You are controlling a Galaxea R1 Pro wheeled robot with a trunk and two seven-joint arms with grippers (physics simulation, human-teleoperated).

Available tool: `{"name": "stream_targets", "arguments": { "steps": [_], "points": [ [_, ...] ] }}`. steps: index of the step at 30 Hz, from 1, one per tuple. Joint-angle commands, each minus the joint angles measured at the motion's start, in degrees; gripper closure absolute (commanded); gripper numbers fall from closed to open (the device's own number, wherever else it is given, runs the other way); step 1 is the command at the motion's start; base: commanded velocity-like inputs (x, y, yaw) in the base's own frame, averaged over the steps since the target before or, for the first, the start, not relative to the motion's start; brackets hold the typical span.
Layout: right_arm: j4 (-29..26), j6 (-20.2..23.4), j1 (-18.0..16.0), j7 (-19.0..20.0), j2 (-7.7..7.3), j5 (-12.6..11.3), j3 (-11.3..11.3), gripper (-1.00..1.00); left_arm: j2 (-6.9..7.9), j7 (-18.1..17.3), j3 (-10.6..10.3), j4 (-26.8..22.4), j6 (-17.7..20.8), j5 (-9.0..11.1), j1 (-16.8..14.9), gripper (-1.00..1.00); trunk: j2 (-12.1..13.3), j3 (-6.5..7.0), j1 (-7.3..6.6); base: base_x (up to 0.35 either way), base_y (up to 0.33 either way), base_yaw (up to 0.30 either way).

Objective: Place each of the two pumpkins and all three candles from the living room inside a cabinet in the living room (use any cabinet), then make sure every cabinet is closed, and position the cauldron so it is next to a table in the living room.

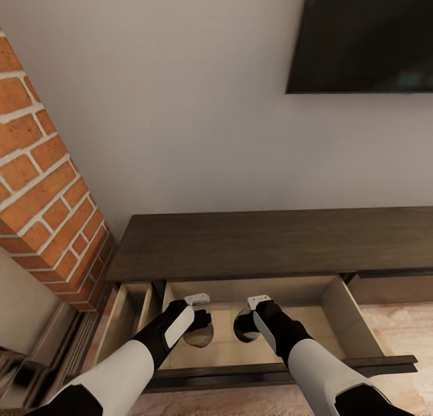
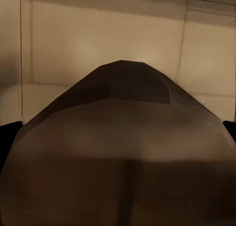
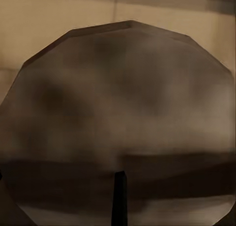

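We stand at the cabinet point(image 1: 270, 241), its wide drawer point(image 1: 355, 319) pulled out. Each arm reaches down into it: the left end effector point(image 1: 201, 329) and the right end effector point(image 1: 245, 327) each carry a tan candle point(image 2: 123, 152), point(image 3: 123, 118) close before the wrist camera, apparently gripped, though we cannot tell how wide the fingers stand. We judge two candles about to be stowed; the third candle, pumpkins, cauldron and closing remain.

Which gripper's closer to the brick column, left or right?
Left. The left gripper hangs over the open cabinet drawer on the side toward the brick column; the right gripper is beside it, farther from the bricks.
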Motion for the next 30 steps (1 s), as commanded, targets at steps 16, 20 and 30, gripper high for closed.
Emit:
{"name": "stream_targets", "arguments": {
  "steps": [16,20,30],
  "points": [
    [2.7,0.3,-3.8,0.1,-0.47,-1.3,0.0,1.00,0.12,1.0,-1.1,-1.5,-2.1,0.4,-0.1,1.00,-2.4,-2.54,1.31,0.000,0.000,0.000],
    [2.8,0.1,-3.9,0.4,-0.43,-1.4,0.0,1.00,0.33,0.9,-1.2,-1.6,-2.6,0.3,0.0,1.00,-2.4,-2.64,1.31,0.000,0.000,0.000],
    [2.4,0.1,-3.8,0.3,-0.42,-1.3,0.1,1.00,0.54,0.0,-5.6,-1.4,-5.0,0.4,0.0,1.00,-2.4,-2.92,1.31,0.000,0.000,0.000]
  ]
}}
